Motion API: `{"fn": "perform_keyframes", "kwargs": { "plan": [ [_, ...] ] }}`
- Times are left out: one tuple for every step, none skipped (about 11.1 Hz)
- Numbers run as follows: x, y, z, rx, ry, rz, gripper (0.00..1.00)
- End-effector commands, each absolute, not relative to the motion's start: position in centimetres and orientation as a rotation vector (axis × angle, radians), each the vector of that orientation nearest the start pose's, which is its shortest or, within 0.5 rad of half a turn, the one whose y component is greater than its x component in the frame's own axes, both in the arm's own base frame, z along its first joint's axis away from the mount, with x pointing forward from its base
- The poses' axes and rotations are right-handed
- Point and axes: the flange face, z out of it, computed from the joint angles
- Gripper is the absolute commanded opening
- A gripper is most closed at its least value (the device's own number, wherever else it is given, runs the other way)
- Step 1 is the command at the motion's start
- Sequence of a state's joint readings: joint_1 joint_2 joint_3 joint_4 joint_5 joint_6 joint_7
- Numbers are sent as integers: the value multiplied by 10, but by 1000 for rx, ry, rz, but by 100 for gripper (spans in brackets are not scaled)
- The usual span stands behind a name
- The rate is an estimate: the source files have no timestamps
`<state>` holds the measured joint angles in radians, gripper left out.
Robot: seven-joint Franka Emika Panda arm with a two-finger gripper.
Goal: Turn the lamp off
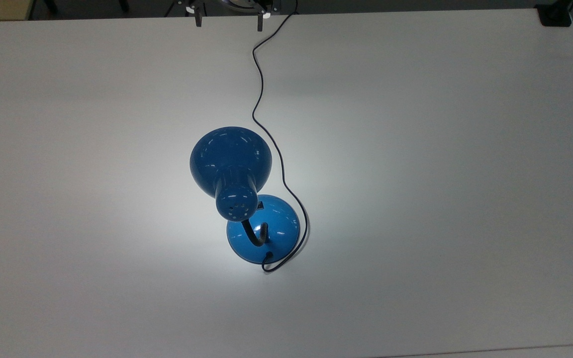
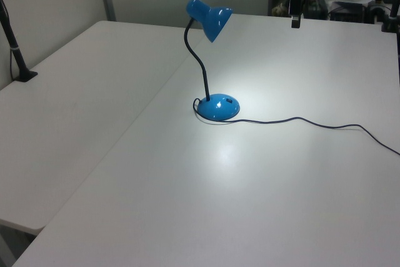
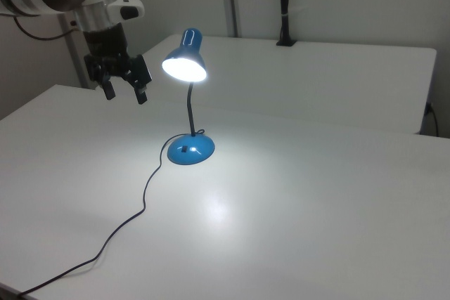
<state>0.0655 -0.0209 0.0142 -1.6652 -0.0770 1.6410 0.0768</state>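
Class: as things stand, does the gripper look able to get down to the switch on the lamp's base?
Probably yes: the gripper hangs open, and nothing stands between it and the switch on the lamp base.

White desk [image 1: 465,174], matte surface. On it stands the lamp [image 1: 246,199], lit: its round blue base [image 1: 279,233] sits flat near the middle of the desk, shade overhanging toward the top view's upper left. A bright pool of light falls on the desk around and beside the base [image 3: 218,209]. The thin black cord [image 1: 261,89] leaves the base, loops just beside it, then trails across the desk to the top view's upper edge. In the left view a second white desk [image 2: 75,92] butts against this one along a seam.
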Motion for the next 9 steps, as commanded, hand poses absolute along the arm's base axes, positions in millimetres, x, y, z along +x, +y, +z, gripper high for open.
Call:
{"fn": "perform_keyframes", "kwargs": {
  "plan": [
    [549, 32, 603, -3222, -40, 2, 100],
    [549, 30, 603, -3220, -35, 2, 100],
    [549, 30, 603, -3217, -34, 3, 100],
    [549, 29, 602, -3217, -32, 5, 100],
    [549, 30, 602, -3217, -37, 5, 100],
    [550, 30, 600, -3217, -44, 10, 100],
    [550, 29, 601, -3213, -83, 10, 86],
    [549, 28, 602, -3206, -139, 12, 58],
    [550, 27, 600, -3204, -144, 18, 34]
  ]
}}
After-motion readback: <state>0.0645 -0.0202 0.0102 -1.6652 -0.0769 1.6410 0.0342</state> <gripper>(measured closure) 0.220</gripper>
